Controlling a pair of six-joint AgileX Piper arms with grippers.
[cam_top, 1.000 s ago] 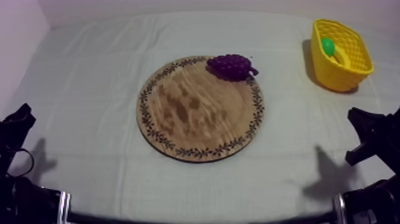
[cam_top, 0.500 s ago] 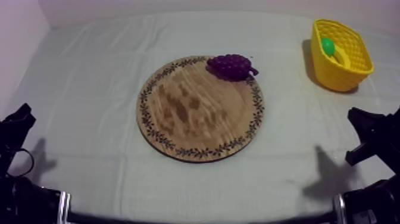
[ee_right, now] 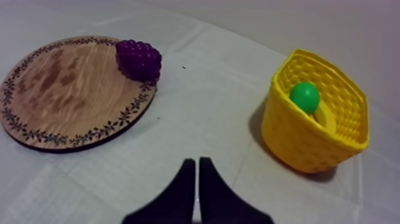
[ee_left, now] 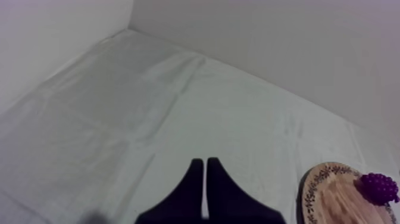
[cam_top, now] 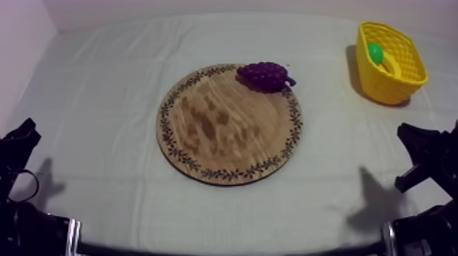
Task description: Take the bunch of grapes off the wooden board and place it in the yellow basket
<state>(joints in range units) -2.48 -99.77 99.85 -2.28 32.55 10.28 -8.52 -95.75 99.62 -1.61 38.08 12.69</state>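
At the table's left near edge my left gripper [ee_left: 205,162] sits low over the grey-white cloth [cam_top: 95,88]. Its two black fingers are pressed together in a narrow wedge, holding nothing. I judge it parked. Mid-table the round wooden board with a patterned rim [cam_top: 218,129] lies flat on the cloth. The purple bunch of grapes [cam_top: 264,75] rests on its far right rim, partly over the pattern, on the side toward the basket, so I judge the right arm the handier one for the pick. Well apart to the right stands the yellow woven plastic basket [cam_top: 390,87], upright, mouth open, with a small green round object [cam_top: 375,52] inside. Low at the right, my right gripper [ee_right: 197,162] points between board and basket, fingers together too, empty. Pick not yet begun.
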